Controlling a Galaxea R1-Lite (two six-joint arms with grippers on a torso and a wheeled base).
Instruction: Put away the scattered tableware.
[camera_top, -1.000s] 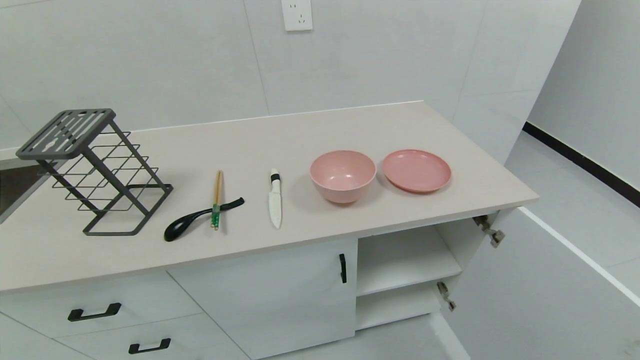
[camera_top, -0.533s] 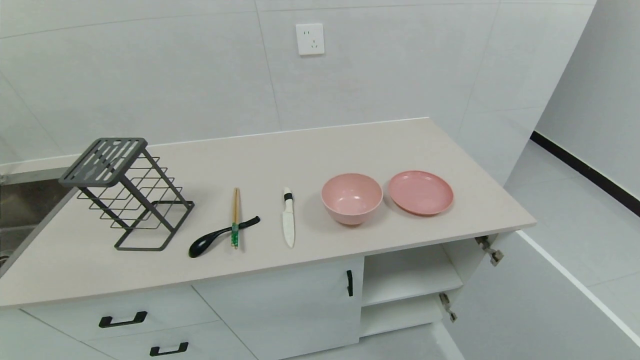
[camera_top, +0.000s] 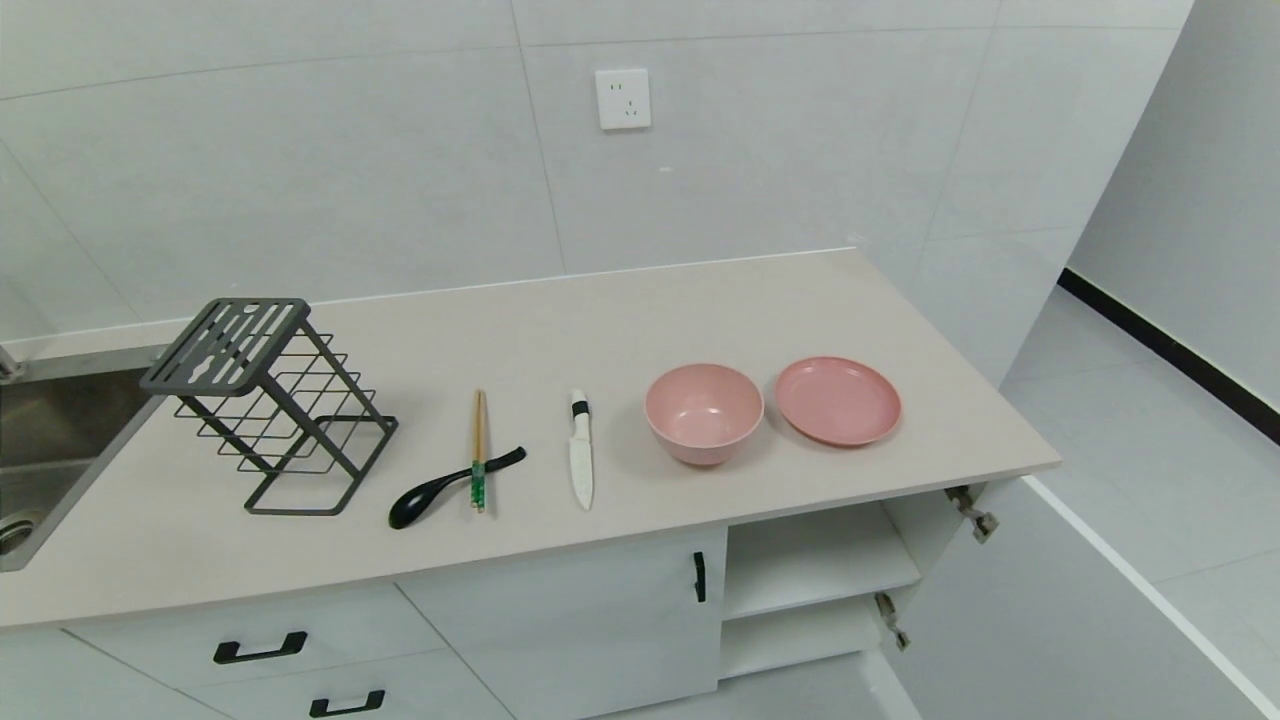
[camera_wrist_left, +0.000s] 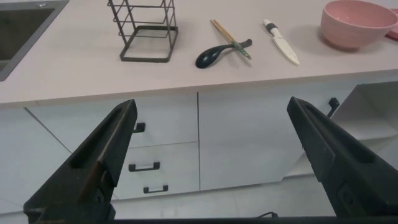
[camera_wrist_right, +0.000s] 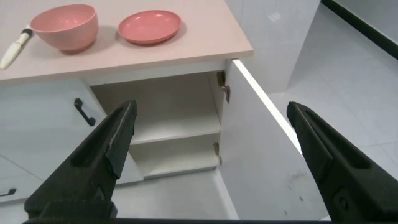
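Both arms are low in front of the cabinets. Left end effector (camera_wrist_left: 211, 107) is spread wide and holds nothing; right end effector (camera_wrist_right: 211, 109) the same.

All the tableware is on the bench (camera_top: 700, 320), in a row from the wire rack (camera_top: 268, 400):
- Black spoon (camera_top: 455, 487), with the chopsticks (camera_top: 479, 450) lying across its handle and touching it.
- White knife (camera_top: 580, 462), on its own.
- Pink bowl (camera_top: 704, 412) just beside the pink plate (camera_top: 838, 400).

Handling guesses:
- Bowl and plate look like light, stiff plastic and not very fragile. Pinch the bowl over its rim. The plate sits flat, so it needs an edge grab and may slide.
- Chopsticks are thin and low, so they may roll or push the spoon. Take them mid-length.
- Knife: grab near the black-banded end, away from the pointed tip.

The open cupboard shelf (camera_top: 810, 550) under the plate looks like the place for the crockery.

Against a second ago the whole head view has shifted: more wall, the row sits lower in the picture, and the sink (camera_top: 40, 440) shows. That's the camera moving. Nothing on the bench has changed place.
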